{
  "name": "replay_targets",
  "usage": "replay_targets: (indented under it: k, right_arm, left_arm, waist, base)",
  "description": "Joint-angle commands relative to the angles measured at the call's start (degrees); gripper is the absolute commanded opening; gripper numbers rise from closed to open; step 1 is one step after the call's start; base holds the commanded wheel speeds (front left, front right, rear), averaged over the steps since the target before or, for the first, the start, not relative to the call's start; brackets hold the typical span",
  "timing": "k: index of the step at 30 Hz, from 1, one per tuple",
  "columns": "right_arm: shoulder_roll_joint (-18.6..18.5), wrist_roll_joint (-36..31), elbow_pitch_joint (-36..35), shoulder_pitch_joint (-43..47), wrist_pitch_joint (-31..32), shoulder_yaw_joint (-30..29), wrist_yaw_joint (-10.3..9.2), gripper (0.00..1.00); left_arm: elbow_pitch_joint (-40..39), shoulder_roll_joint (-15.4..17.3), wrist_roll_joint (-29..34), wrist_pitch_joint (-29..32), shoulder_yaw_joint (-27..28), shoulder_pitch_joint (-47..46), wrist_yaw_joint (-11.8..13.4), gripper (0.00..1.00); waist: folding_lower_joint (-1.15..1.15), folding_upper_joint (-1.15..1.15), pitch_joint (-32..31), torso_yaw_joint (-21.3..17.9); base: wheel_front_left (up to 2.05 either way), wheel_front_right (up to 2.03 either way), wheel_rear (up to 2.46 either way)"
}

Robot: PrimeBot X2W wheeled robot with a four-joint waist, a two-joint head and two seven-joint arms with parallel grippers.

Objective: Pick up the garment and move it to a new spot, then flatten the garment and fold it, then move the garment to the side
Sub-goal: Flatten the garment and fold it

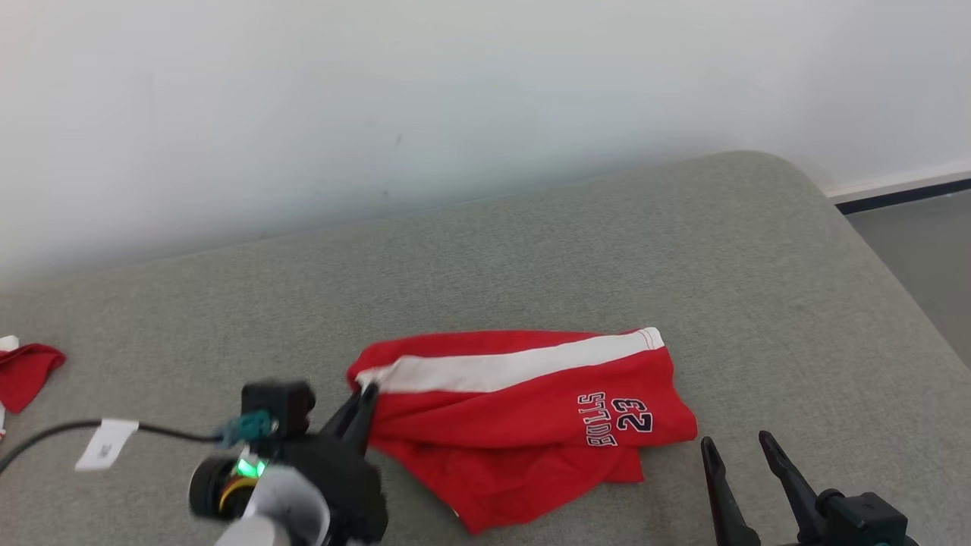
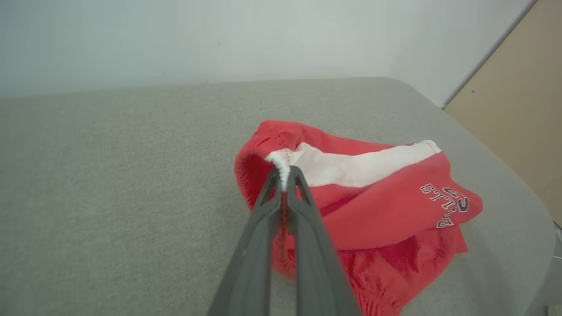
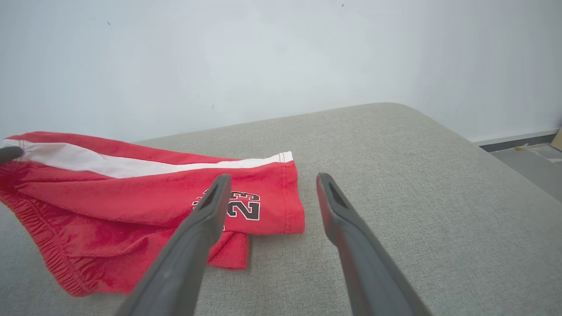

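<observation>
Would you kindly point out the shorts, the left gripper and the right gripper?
shorts [image 1: 531, 425], head view, red front panel.
left gripper [image 2: 285, 174], left wrist view, between fingertips pinching the white edge.
right gripper [image 3: 273, 176], right wrist view, gap between open fingertips.

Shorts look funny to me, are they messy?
Yes. The shorts lie rumpled on the cushion, not flat: one layer is bunched underneath, and the left gripper pinches their white-striped corner, holding it raised.
</observation>
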Motion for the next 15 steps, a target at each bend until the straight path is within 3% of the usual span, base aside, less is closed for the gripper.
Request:
replay_targets:
  k: [1,5,6,7,8,15]
  right_arm:
    - [0.0,-0.6,-0.3,0.1,-0.1,-0.1,-0.12,1.00]
    - [0.0,-0.6,-0.4,-0.4,0.3,0.2,-0.12,1.00]
    - [0.0,-0.6,-0.4,-0.5,0.3,0.3,-0.12,1.00]
    - [0.0,-0.6,-0.4,-0.6,0.4,0.5,-0.12,1.00]
    - [0.0,-0.7,-0.4,-0.6,0.5,0.6,-0.12,1.00]
    - [0.0,0.5,-1.4,-0.6,3.0,0.4,-0.12,1.00]
  left_arm:
    - [0.4,0.6,-0.8,-0.3,0.3,1.6,0.3,0.00]
    - [2.0,1.3,-1.2,-1.1,0.9,4.3,0.8,0.00]
    - [2.6,1.5,-1.0,-1.5,1.0,4.8,1.0,0.05]
    - [3.1,1.5,-1.0,-1.7,1.1,5.2,1.3,0.93]
    - [3.7,1.3,-1.4,-1.7,1.3,5.6,1.6,1.00]
    - [3.6,0.3,-5.1,-3.8,4.7,8.8,3.1,1.00]
  waist:
    - [0.00,0.00,0.2,0.7]
    - [0.00,0.00,0.4,1.3]
    - [0.00,0.00,0.4,1.4]
    - [0.00,0.00,0.4,1.4]
    - [0.00,0.00,0.4,1.5]
    - [0.00,0.00,0.0,2.1]
  base:
    - [0.00,0.00,0.00]
    - [0.00,0.00,0.00]
    - [0.00,0.00,0.00]
    - [0.00,0.00,0.00]
    - [0.00,0.00,0.00]
    - [0.00,0.00,0.00]
